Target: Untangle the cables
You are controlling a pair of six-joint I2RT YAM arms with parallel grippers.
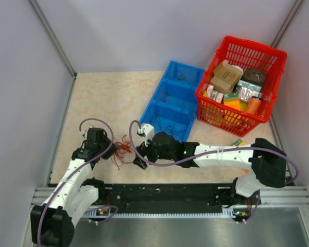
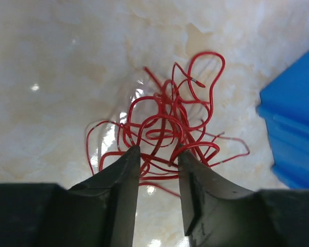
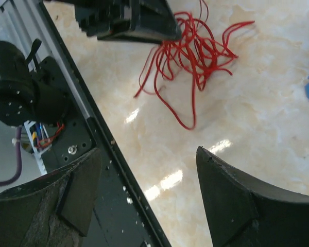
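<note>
A tangle of thin bright red cables (image 1: 123, 152) lies on the beige table near its front edge. In the left wrist view the tangle (image 2: 170, 121) lies just beyond my left gripper (image 2: 157, 154), whose jaws are open with a few red strands running between the tips. In the top view the left gripper (image 1: 112, 148) is at the tangle's left side. My right gripper (image 1: 137, 156) is to the right of the tangle, open wide and empty (image 3: 148, 154), with the red tangle (image 3: 195, 51) ahead of it. Thin dark cables (image 1: 162, 125) lie in the blue tray.
A blue three-compartment tray (image 1: 155, 98) stands behind the tangle; its corner shows in the left wrist view (image 2: 293, 128). A red basket (image 1: 270, 56) full of packets stands at the back right. The black frame rail (image 3: 100, 144) runs along the table's near edge.
</note>
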